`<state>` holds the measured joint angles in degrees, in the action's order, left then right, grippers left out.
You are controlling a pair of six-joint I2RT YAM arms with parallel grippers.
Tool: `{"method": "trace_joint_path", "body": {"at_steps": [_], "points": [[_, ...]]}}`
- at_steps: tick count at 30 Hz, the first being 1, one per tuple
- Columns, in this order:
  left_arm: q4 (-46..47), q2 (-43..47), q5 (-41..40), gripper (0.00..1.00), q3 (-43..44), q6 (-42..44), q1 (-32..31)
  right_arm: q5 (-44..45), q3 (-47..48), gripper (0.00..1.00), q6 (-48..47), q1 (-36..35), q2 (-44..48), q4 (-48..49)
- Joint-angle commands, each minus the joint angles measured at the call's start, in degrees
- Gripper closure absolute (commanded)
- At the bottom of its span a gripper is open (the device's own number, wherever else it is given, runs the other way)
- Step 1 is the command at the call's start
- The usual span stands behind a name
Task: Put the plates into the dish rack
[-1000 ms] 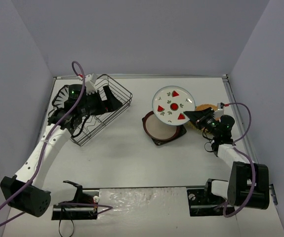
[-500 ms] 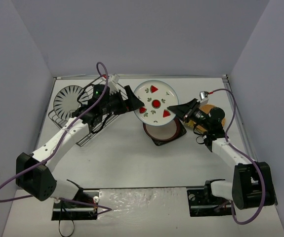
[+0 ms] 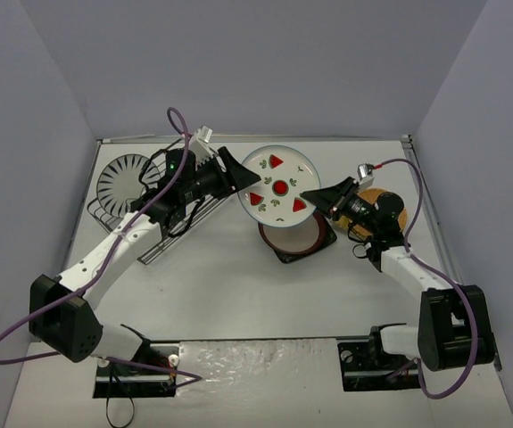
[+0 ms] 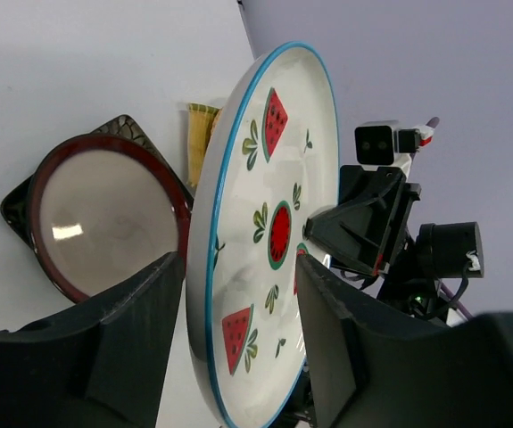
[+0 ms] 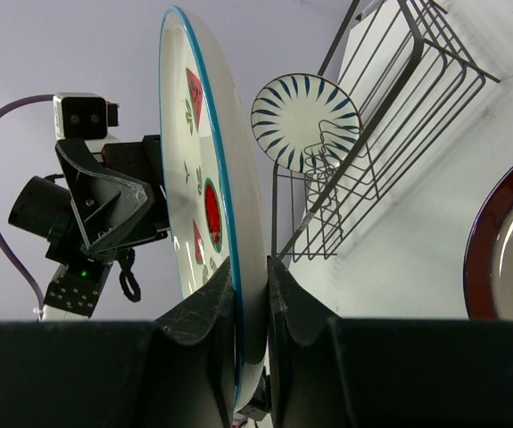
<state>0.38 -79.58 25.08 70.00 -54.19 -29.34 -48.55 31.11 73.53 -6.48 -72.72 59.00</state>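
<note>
top view: dish rack (image 3: 152, 248) on bench (image 3: 238, 294), striped plate (image 3: 127, 181) standing in it. fruit plate (image 3: 279, 185) in the air between left hand (image 3: 241, 185) and right hand (image 3: 315, 198). red-rimmed plate (image 3: 293, 234) lies on dark square plate (image 3: 278, 253).
left wrist view: left hand straddles the fruit plate's rim; whether it clamps cannot be told.
right wrist view: right hand clamped on the fruit plate's rim.
</note>
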Motion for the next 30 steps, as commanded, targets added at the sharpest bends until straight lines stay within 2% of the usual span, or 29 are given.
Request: {"method": "trace_joint_path", "body": {"at_steps": [1,8,11,19,22,23,26,28,30], "points": [[5.89,-0.17,2.37,0.51,1.28,-2.89,-0.19,-1.73,5.21,1.0,3.43,-0.55,0.32,14.65],[4.72,-1.33,3.89,0.51,2.58,-3.01,-0.19,-2.0,4.76,1.0,4.57,-0.55,-0.52,17.55],[4.36,-1.63,4.19,0.56,2.87,-2.94,-0.19,-2.16,4.83,1.0,4.42,-0.56,-0.67,17.64],[4.24,-1.53,4.84,0.87,3.97,-2.8,-0.19,-2.37,4.76,1.0,2.52,-0.62,-0.41,15.07],[3.78,-1.21,4.98,0.93,4.64,-1.7,-0.12,-2.68,5.14,0.97,0.34,-0.64,-0.08,12.14],[3.54,-1.05,4.91,0.95,4.91,-1.21,-0.1,-2.76,5.25,0.93,-0.43,-0.64,0.09,11.02],[0.93,-0.84,4.71,0.99,6.06,1.91,0.08,-3.46,6.27,0.69,-5.23,-0.64,0.8,5.32],[0.7,-0.63,5.11,1.0,6.47,3.52,0.64,-3.57,6.89,0.42,-8.52,-0.64,1.57,1.41],[0.83,-0.44,6.05,1.0,6.82,4.35,1.18,-3.64,7.5,0.26,-10.97,-0.57,1.97,-2.86]]}}
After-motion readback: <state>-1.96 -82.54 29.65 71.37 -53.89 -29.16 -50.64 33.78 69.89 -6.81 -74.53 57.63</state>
